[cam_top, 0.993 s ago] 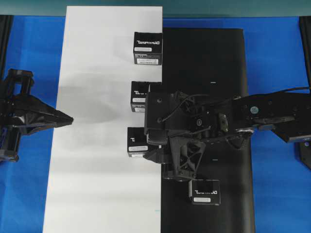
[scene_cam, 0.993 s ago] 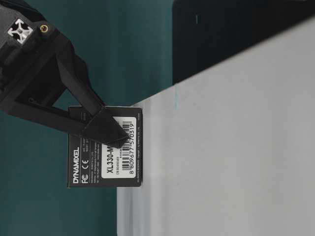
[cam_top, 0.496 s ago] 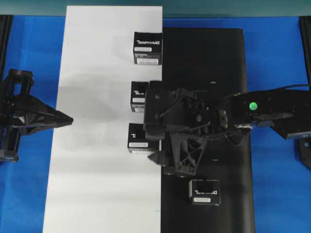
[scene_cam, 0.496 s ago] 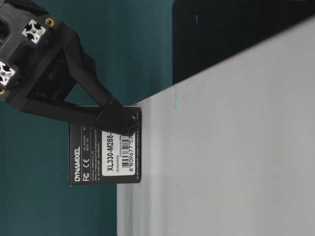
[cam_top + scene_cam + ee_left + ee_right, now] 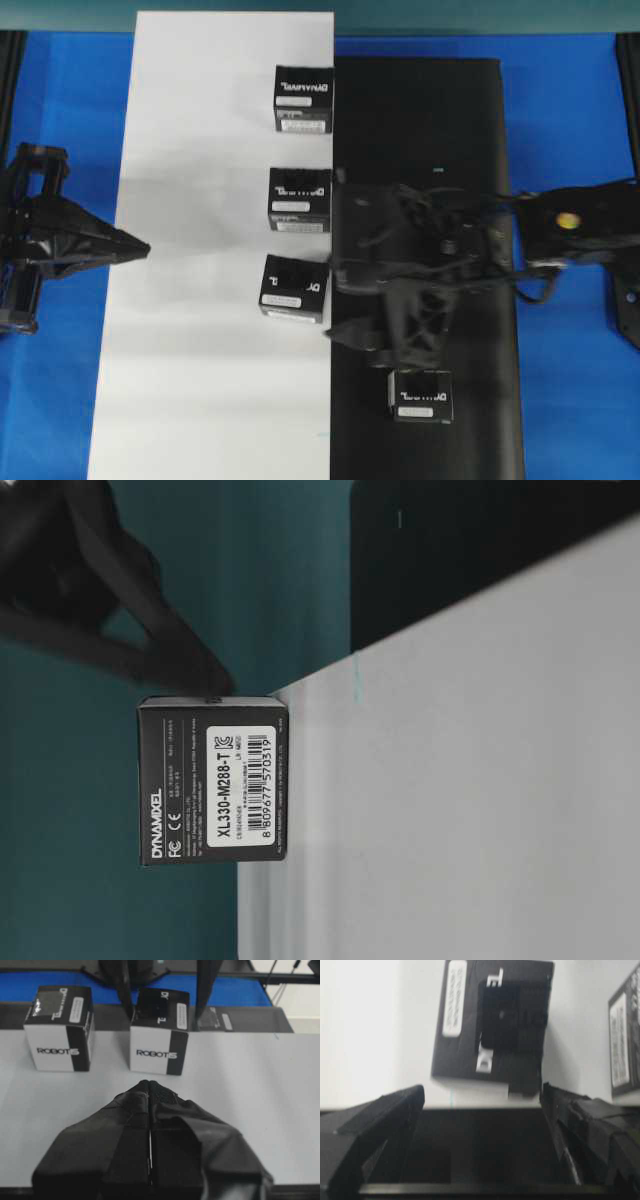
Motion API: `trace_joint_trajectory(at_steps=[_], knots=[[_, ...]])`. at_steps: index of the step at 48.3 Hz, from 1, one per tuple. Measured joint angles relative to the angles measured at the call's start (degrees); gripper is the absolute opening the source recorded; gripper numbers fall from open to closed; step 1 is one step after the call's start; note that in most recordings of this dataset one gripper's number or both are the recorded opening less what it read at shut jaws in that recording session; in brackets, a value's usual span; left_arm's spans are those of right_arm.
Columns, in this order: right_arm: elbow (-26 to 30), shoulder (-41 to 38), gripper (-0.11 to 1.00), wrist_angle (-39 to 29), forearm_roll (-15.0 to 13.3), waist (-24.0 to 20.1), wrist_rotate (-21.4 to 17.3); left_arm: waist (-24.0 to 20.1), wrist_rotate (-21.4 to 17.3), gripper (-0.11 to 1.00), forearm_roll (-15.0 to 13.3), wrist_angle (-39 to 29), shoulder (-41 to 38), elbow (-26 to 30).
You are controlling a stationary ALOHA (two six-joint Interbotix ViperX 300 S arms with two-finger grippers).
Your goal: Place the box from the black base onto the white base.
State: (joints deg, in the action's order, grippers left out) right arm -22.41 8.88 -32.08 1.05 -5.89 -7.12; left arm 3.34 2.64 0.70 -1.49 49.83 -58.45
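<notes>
Right wrist view: jaws spread wide
The box (image 5: 492,1025) is lying on the white base (image 5: 370,1030), beyond the right gripper (image 5: 480,1105).

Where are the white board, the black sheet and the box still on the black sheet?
white board (image 5: 200,380), overhead view, bare lower part.
black sheet (image 5: 420,110), overhead view, bare upper part.
box (image 5: 420,394), overhead view, its top.

Both arms are matte black with an angular, printed look. The right arm (image 5: 560,225) carries loose black cables looped across its wrist, a small yellowish round mark on its upper face and open triangular bracing behind the right gripper (image 5: 482,1105). The left gripper (image 5: 150,1087) has two wedge-shaped fingers (image 5: 170,1102) wrapped in rough, grainy black tape, tapering to a blunt point.
</notes>
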Motion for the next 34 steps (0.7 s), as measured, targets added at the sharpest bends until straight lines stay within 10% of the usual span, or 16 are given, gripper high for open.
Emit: trace_joint_trajectory(at_steps=[17, 34], knots=[[-15.03, 17.67, 0.99, 11.87, 0.09, -0.18, -0.18, 0.09, 2.37, -0.06, 0.0, -0.62, 0.26, 0.0], [-24.61, 28.83, 0.99, 9.32, 0.09, -0.18, -0.09, 0.09, 4.39, -0.06, 0.0, -0.62, 0.26, 0.0]])
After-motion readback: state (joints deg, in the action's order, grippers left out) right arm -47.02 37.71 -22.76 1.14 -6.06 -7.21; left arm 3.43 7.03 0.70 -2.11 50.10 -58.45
